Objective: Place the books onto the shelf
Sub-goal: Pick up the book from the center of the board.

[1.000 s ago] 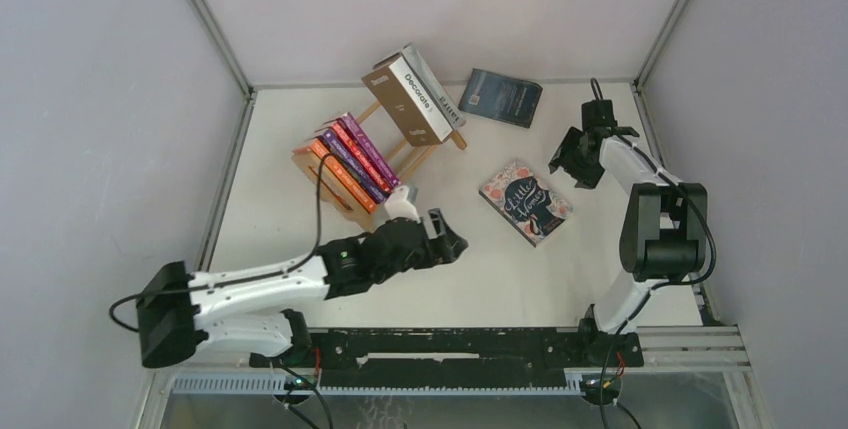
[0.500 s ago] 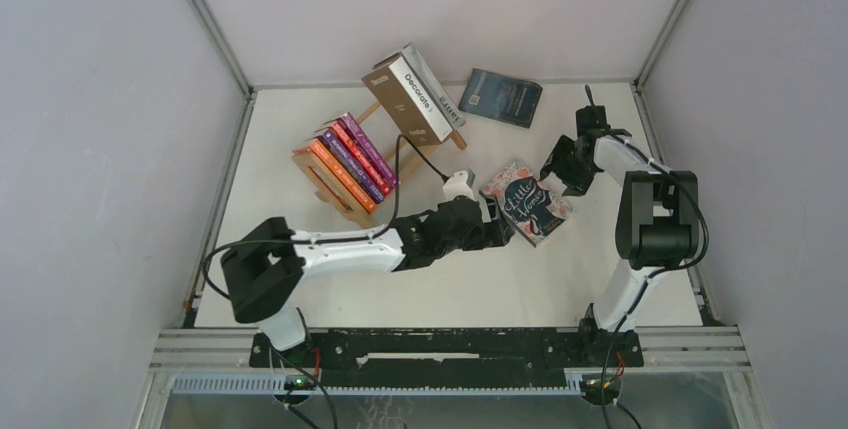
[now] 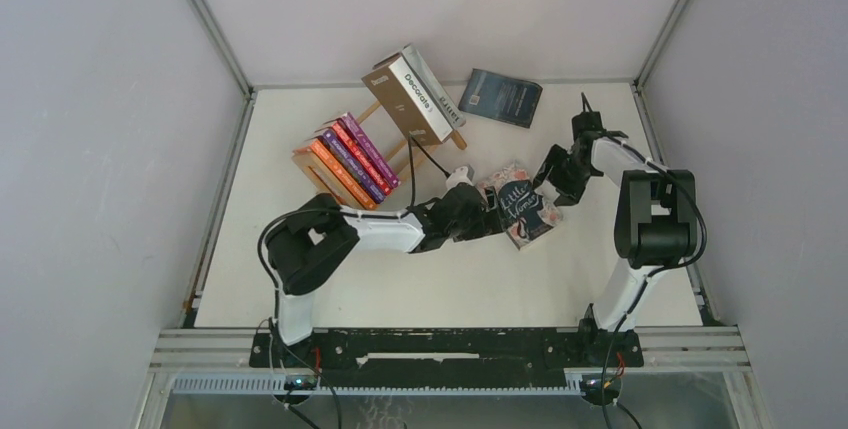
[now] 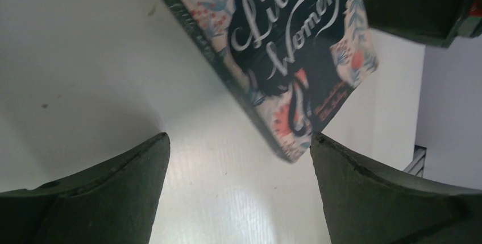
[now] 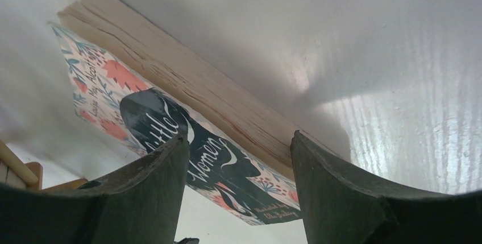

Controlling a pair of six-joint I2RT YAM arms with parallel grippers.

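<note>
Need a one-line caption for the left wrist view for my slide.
Left gripper, jaws open, facing the Little Women book on the white table.

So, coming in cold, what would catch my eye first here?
A floral-covered Little Women paperback sits mid-table, with the black left gripper and right gripper open on either side of it. Behind, to the left, a small light-wood shelf holds bright paperbacks and a thick brown book.

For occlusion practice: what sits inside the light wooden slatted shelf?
Orange, red and purple paperbacks nearer, thick brown book and grey-white book farther; the shelf's slats beneath them are hidden.
</note>
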